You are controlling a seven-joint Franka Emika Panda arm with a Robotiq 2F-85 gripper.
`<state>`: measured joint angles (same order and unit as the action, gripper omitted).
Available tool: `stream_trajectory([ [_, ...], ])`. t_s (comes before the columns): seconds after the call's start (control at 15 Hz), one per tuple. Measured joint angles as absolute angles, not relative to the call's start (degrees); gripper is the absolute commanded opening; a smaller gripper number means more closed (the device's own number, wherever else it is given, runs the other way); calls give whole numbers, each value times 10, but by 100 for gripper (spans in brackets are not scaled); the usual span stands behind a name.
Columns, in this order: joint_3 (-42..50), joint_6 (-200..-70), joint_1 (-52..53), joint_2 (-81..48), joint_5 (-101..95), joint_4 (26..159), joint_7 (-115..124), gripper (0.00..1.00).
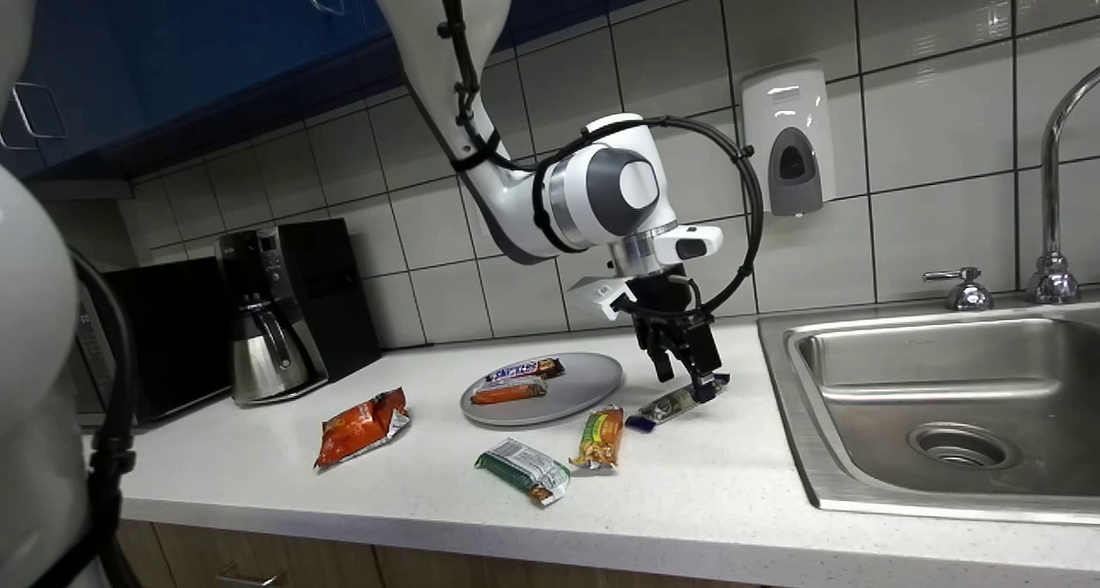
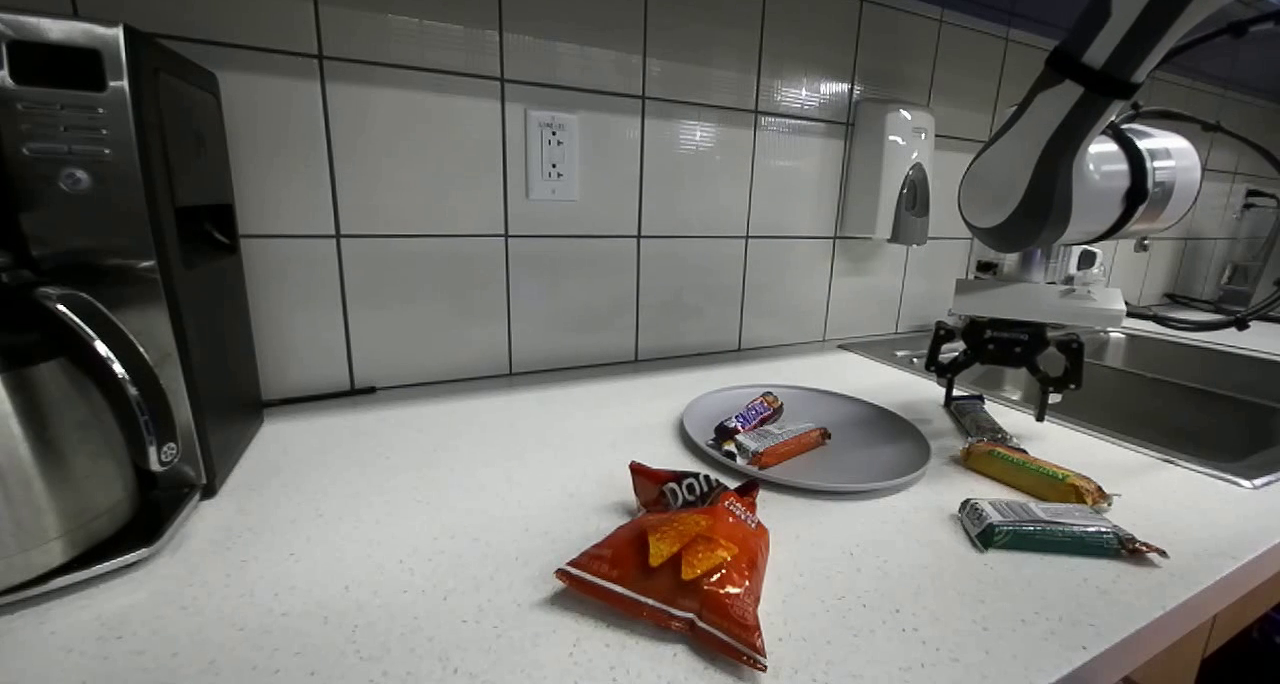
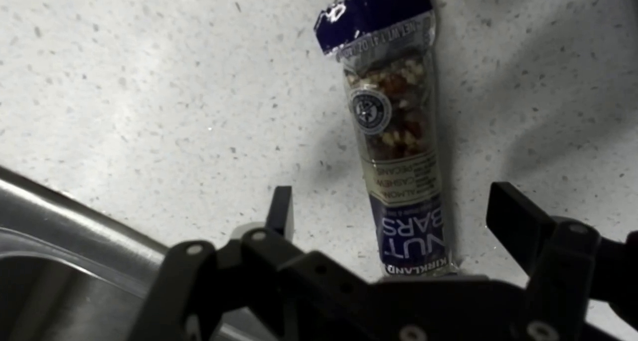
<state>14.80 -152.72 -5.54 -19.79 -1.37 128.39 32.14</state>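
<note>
Straddling a nut bar (image 3: 401,146), the wide-spread hand (image 2: 995,406) hangs near a plate (image 1: 591,382) holding two wrapped bars (image 1: 509,389).

Points the pincer (image 2: 995,402) downward, with both fingers (image 3: 281,211) spread well apart on either side of its middle. Bends at the wrist (image 1: 623,188) just above the pincer. Slants the forearm (image 1: 434,64) down toward the wrist from well above the pincer. In an exterior view, shows a broad white arm section (image 1: 34,313) well apart from the pincer.
</note>
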Motion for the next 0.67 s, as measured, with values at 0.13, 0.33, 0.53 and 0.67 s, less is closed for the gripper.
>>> stream_trajectory([
  [0.13,148,-1527,-55,-199,-14,1282,321,100],
  [0.33,148,-1527,-54,-201,-13,1280,321,100],
  [0.53,148,-1527,-53,-204,-12,1280,321,100],
  [0.67,148,-1527,-53,-207,-12,1279,321,75],
])
